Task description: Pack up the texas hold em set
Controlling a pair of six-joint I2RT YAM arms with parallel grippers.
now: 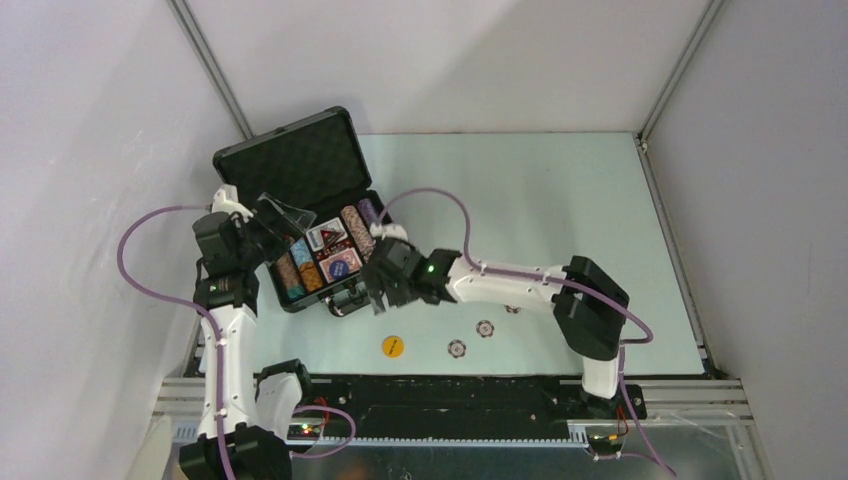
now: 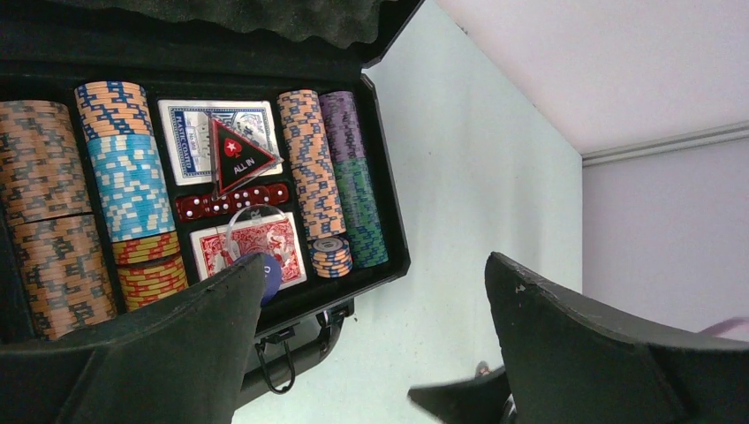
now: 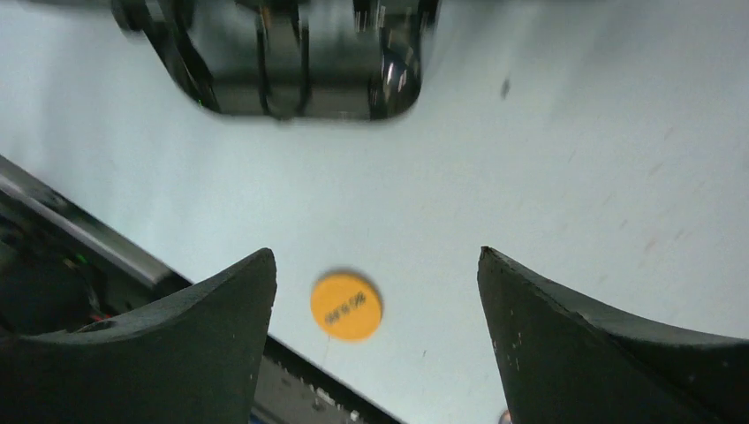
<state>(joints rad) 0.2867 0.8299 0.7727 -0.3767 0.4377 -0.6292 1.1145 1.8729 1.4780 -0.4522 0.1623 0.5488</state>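
The black briefcase lies open at the far left of the worktop. It holds rows of striped poker chips, a blue deck and a red deck. The left gripper hovers over it, fingers wide apart and empty. The right gripper, also spread and holding nothing, hangs near the case's front edge above a yellow disc. Three loose chips lie on the worktop to the disc's right.
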